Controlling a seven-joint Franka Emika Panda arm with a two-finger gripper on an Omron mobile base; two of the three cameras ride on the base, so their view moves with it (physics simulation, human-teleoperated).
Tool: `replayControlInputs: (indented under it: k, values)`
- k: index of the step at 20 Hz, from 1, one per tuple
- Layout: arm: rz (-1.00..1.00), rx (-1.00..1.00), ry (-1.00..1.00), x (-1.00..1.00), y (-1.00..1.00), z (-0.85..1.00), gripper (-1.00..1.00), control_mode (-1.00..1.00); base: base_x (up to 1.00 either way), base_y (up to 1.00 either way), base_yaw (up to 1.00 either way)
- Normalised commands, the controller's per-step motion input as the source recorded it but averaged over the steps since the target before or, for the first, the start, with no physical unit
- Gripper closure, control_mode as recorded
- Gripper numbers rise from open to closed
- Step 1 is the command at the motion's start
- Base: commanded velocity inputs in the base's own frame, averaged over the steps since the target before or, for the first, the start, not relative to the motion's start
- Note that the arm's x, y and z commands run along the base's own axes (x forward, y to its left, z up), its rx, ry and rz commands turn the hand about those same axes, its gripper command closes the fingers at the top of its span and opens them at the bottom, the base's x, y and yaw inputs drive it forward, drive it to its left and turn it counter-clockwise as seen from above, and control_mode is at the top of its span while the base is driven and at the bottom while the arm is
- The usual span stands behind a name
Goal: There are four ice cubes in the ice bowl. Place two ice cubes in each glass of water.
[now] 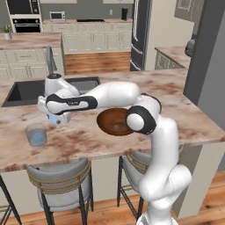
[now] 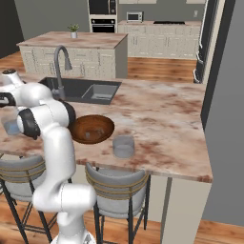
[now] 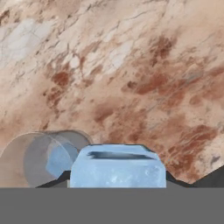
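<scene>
Two-finger gripper [image 1: 55, 118] clenching a small pale-blue translucent ice cube [image 3: 117, 166], hanging above the marbled pink-brown counter [image 1: 88, 140]; short clear bluish glass tumbler [image 1: 36, 134] standing just beside it, another cube inside; wide dark reddish-brown wooden bowl [image 1: 112, 121] sitting further right; second tumbler [image 2: 123, 146] standing beyond the bowl

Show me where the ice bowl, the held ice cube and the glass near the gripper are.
ice bowl [image 2: 91, 128]: right base view, inner wooden wall.
ice cube [image 3: 117, 168]: hand view, front face, between the fingertips.
glass of water [image 1: 36, 134]: left base view, clear side wall.
</scene>
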Motion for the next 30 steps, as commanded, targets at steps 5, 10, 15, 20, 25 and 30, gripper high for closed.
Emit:
replayControlInputs:
  k: [5,10,15,20,25,30]
  values:
    - [0.0,0.03,0.0,-0.08,0.01,-0.14,1.0,-1.0,0.0,0.0,0.0]
    - [0.0,0.0,0.0,0.0,0.0,-0.43,1.0,-1.0,0.0,0.0,0.0]
    - [0.0,0.04,0.0,0.0,0.02,-0.2,1.0,-1.0,0.0,0.0,0.0]
    - [0.05,0.07,0.0,0.01,0.09,0.0,1.0,-1.0,0.0,0.0,0.0]
    - [0.05,0.03,0.0,0.02,0.08,0.0,1.0,-1.0,0.0,0.0,0.0]
    - [0.04,0.05,0.0,0.12,0.02,0.03,1.0,-1.0,0.0,0.0,0.0]
